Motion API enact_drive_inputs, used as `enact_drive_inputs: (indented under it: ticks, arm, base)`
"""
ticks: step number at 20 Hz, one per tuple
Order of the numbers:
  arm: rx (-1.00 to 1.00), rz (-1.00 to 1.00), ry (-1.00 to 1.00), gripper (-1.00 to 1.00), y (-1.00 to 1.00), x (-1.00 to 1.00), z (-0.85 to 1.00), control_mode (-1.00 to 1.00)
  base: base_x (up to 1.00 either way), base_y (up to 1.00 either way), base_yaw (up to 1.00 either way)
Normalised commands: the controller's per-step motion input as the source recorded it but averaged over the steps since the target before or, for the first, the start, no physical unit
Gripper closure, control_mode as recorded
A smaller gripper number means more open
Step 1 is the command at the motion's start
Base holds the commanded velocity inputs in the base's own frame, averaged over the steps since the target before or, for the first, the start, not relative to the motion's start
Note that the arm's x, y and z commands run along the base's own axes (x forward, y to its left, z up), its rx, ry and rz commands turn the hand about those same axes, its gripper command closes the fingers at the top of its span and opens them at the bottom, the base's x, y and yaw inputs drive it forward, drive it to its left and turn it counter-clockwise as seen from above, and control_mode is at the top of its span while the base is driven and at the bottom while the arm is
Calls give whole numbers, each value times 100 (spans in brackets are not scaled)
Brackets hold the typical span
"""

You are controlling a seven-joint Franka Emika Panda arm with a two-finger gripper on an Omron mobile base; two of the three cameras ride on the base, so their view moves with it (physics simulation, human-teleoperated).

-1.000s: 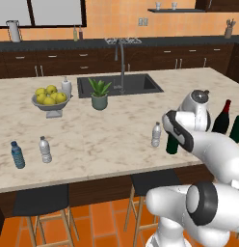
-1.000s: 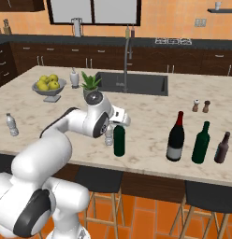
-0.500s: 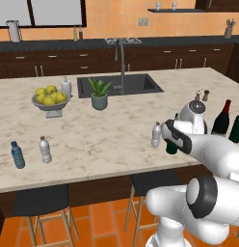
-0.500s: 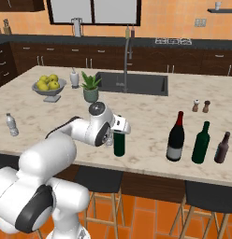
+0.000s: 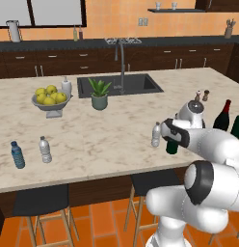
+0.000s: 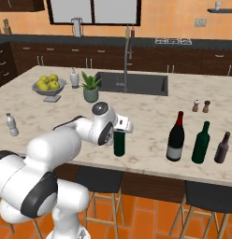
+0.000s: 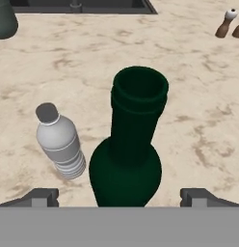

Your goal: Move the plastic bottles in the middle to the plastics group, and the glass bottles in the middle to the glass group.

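A slim dark green glass bottle (image 7: 133,144) stands upright near the counter's front edge, also in the base views (image 5: 172,145) (image 6: 119,144). My gripper (image 7: 120,198) (image 5: 172,133) (image 6: 119,127) is open at its neck, one fingertip (image 7: 42,197) on each side and neither touching it. A small clear plastic bottle (image 7: 59,142) (image 5: 156,134) with a dark grey cap stands just beside it. To the right stand the black wine bottle (image 6: 175,137) (image 5: 221,116) and another green glass bottle (image 6: 201,143). Far left are a blue bottle (image 5: 16,154) and a clear one (image 5: 44,148).
A small brown bottle (image 6: 222,147) stands at the far right, with salt and pepper shakers (image 6: 201,106) behind the wine bottle. A fruit bowl (image 5: 50,99), a potted plant (image 5: 99,94) and the sink (image 5: 119,86) lie further back. Stools stand under the counter's front edge.
The hand has come down slightly over the green bottle, so its fingers now flank the neck. The bottles have not moved.
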Motion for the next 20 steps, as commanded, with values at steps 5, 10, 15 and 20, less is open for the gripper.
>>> enact_drive_inputs:
  ticks: [5,10,15,20]
  arm:
    - [0,0,0,-100,-8,15,-3,-100]
    - [0,0,0,-100,0,5,-9,-100]
    - [0,0,0,-100,0,8,-11,-100]
    - [0,0,0,-100,0,13,-3,-100]
  base:
    - [0,0,0]
    - [0,0,0]
    - [0,0,0]
    - [0,0,0]
